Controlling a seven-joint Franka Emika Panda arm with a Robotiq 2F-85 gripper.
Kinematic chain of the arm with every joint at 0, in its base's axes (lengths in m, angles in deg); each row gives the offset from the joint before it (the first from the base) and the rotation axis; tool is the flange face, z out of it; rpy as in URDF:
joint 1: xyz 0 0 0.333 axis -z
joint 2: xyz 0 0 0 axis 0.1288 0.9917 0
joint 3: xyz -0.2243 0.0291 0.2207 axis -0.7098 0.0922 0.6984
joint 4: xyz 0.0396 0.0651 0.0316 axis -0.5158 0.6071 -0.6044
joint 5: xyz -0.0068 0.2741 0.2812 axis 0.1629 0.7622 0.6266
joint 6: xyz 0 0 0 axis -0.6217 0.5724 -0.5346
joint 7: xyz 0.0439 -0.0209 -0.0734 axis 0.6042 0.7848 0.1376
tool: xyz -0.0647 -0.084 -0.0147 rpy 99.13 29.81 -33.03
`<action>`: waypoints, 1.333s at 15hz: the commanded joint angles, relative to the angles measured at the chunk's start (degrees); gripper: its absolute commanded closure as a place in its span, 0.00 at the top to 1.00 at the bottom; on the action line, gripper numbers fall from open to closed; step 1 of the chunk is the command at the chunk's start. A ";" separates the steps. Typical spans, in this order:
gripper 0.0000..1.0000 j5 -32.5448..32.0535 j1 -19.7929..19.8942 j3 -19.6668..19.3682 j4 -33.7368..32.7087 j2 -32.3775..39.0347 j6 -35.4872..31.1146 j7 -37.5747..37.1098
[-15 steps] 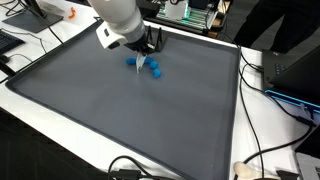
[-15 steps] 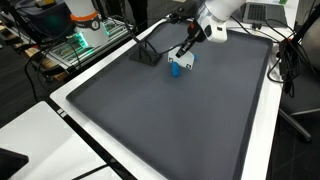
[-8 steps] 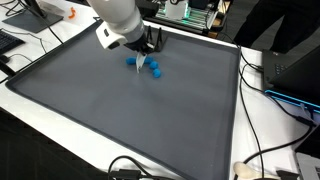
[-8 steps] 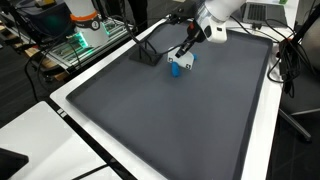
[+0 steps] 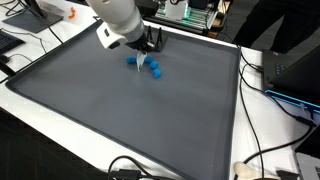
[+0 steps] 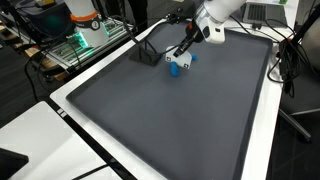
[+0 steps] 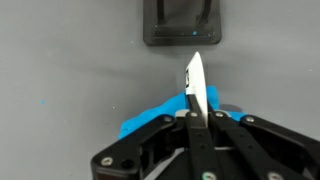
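Gripper [image 7: 192, 120] near far edge of table [image 5: 110, 120]. Jaws closed, apparently pinching thin white strip [image 7: 194, 80]. Blue blocks [image 7: 140, 125] directly under tip; black stand [image 7: 183, 25] just beyond.

The hand [image 5: 147, 53] holds a white blade [image 5: 141, 66] down among blue blocks [image 5: 157, 71].

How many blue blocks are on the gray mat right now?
2. In an exterior view, one blue block sits on one side of the claw, the second blue block on its other side. More may hide beneath.
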 commanded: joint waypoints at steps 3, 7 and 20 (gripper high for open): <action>0.01 -0.69 0.45 0.19 1.51 0.00 2.35 0.47; 0.01 1.60 0.96 0.56 2.76 -0.60 -0.34 -0.73; 0.01 3.97 1.23 0.45 5.87 -1.98 -6.61 -2.77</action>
